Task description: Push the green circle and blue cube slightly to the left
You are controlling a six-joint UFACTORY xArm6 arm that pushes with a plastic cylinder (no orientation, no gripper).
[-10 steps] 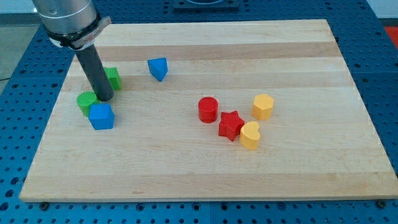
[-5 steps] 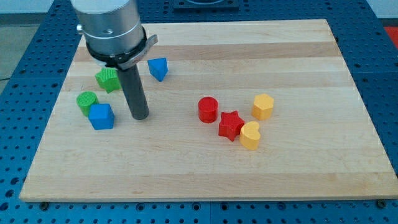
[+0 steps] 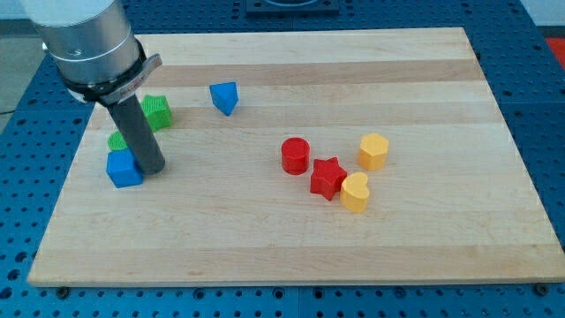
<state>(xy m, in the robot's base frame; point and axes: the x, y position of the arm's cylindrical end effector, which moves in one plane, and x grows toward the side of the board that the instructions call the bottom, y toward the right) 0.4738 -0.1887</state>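
A: How many blocks sit on the tabletop (image 3: 441, 256)?

B: Eight. Two green: the green circle (image 3: 116, 140) and another green block (image 3: 158, 111). Two blue: the blue cube (image 3: 123, 169) and a blue wedge-like block (image 3: 225, 96)

A: And the warm colours?

B: Two red, a red cylinder (image 3: 295, 155) and a red star (image 3: 327, 177). Two yellow, a yellow heart (image 3: 355, 192) and a yellow hexagon (image 3: 373, 151)

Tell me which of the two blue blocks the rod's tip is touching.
The blue cube at the view's left edge, directly left of my tip. The other blue block, wedge-shaped, sits apart toward the view's top.

Pale matt wood board (image 3: 291, 238); smooth plastic-looking blue cube (image 3: 123, 169).
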